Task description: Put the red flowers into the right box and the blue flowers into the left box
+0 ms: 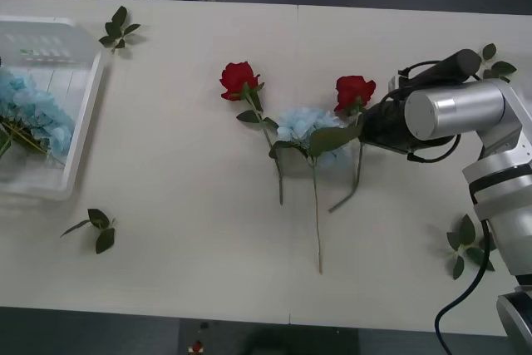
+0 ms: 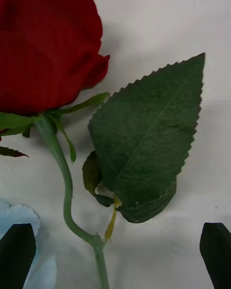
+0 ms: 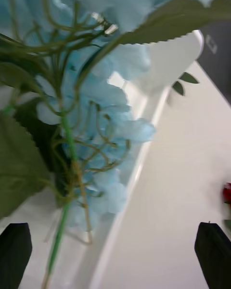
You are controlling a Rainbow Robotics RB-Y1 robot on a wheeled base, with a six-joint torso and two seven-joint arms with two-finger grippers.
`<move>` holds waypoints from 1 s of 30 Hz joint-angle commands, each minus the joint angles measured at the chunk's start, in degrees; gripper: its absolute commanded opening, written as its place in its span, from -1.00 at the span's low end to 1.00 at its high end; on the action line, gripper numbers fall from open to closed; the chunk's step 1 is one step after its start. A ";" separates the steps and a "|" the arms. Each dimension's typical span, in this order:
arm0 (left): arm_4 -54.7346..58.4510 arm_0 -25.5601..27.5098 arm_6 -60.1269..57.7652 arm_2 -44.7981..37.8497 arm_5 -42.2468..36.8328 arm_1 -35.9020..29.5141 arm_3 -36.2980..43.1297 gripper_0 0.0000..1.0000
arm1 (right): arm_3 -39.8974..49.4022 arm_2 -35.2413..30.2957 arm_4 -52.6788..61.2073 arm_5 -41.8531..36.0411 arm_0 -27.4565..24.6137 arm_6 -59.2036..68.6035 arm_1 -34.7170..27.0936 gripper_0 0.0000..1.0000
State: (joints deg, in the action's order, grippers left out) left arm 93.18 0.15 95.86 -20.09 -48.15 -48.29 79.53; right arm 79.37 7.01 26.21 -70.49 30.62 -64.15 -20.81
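Observation:
Two red flowers lie on the table, one (image 1: 238, 78) at the middle and one (image 1: 355, 91) to its right. A blue flower (image 1: 306, 126) lies between them, its stem pointing at the front edge. My right gripper (image 1: 372, 125) hovers low over the right rose. In the right wrist view it (image 2: 115, 231) is open, with the bloom (image 2: 43, 48), its stem (image 2: 67, 192) and a broad leaf (image 2: 149, 135) just ahead. More blue flowers (image 1: 33, 114) lie in the left box (image 1: 83, 122). My left gripper (image 3: 115, 231) hangs open over them (image 3: 96, 125). The right box is out of view.
Loose green leaf sprigs lie at the back left (image 1: 119, 29), front left (image 1: 98, 226), front right (image 1: 465, 243) and back right (image 1: 497, 62). The white table (image 1: 183, 189) has open room between the left box and the roses. A black cable (image 1: 465, 297) hangs by my right arm.

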 commanded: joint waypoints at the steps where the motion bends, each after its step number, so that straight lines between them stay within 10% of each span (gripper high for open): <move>1: 3.42 0.55 3.81 -5.66 -6.25 -2.60 2.38 1.00 | 0.79 0.55 -1.51 0.80 1.99 0.61 0.95 1.00; 11: -2.03 7.67 4.42 -7.77 -9.77 -3.22 19.08 1.00 | -7.39 3.19 -4.15 7.39 5.24 0.96 2.00 1.00; 12: -4.49 7.32 4.34 -6.89 -9.86 -3.13 20.93 1.00 | -7.39 3.10 -4.41 7.48 5.24 0.78 2.09 0.79; 13: -6.87 6.44 4.16 -5.49 -9.86 -3.13 22.33 1.00 | -7.39 3.19 -4.68 7.48 5.33 0.78 2.09 -0.08; 14: -8.10 5.74 3.98 -4.52 -9.77 -3.13 23.03 1.00 | -7.39 3.19 -4.76 7.48 5.33 0.96 2.09 -0.50; 16: -11.70 3.10 3.54 -0.74 -9.77 -3.13 24.26 1.00 | -7.39 3.19 -5.03 7.56 5.33 0.96 2.00 -1.00; 30: -33.50 -16.85 -9.90 19.91 -10.03 6.36 21.45 1.00 | -6.33 3.01 -4.50 6.77 5.24 1.31 1.04 -1.00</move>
State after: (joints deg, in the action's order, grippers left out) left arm 61.88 -13.23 90.42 -2.51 -58.07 -42.61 102.08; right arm 70.89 10.11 21.61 -63.32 34.87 -64.15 -19.47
